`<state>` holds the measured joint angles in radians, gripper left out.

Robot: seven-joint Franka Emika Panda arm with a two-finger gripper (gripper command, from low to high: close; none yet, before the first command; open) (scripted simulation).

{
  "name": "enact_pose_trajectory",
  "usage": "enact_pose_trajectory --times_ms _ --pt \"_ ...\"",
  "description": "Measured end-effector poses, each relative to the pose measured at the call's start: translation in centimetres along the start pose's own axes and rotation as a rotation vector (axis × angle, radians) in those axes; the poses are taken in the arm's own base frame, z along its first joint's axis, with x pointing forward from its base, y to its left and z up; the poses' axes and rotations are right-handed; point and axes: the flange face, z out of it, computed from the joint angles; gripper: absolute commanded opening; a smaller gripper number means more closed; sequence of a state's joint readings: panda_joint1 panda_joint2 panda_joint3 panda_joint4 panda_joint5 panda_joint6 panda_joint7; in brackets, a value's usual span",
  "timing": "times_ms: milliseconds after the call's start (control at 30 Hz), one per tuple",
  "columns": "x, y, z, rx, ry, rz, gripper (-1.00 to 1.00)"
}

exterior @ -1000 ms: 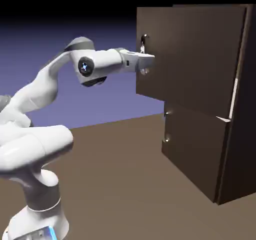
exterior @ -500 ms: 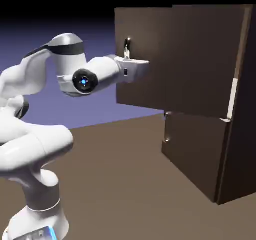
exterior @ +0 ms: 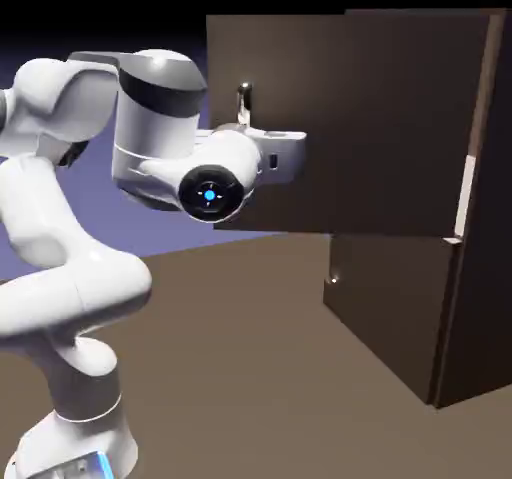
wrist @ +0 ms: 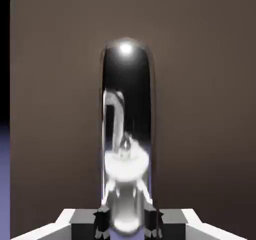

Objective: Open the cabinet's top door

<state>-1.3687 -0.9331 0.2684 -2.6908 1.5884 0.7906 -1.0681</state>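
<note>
The top door [exterior: 340, 117] of the cabinet [exterior: 480, 207] stands swung well out from the cabinet's front, its handle edge reaching toward the exterior view's left, past the line of the lower door [exterior: 390, 307], which lies shut against the body. By my reading the task is largely done: the panel is plainly off its frame and open by a wide angle. What may be left is only a little more swing, if a fuller opening is wanted, and then letting go of the handle.

The pincer [exterior: 243, 117] is closed on the top door's silver bar handle [exterior: 243, 102], at the door's free edge. The cabinet itself stands on the table [exterior: 250, 367] near its right edge as the exterior view shows it, taller than the arm.

The exterior view gives the whole layout: the arm bent back on itself, the door's angle against the cabinet, and the lower door untouched. It hides the grip itself, since the wrist covers most of the handle. The hand view supplies that: the shiny handle [wrist: 127, 134] fills the middle, running up from between the two dark fingertips [wrist: 102, 221], with the brown door panel [wrist: 200, 108] close behind it. That view tells nothing of how far the door has turned.
</note>
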Motion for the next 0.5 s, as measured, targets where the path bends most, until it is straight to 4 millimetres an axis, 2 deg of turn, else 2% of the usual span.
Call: enact_pose_trajectory --times_ms 500 --pt "4.2 4.2 -10.0 0.211 -0.211 0.0 -1.0"
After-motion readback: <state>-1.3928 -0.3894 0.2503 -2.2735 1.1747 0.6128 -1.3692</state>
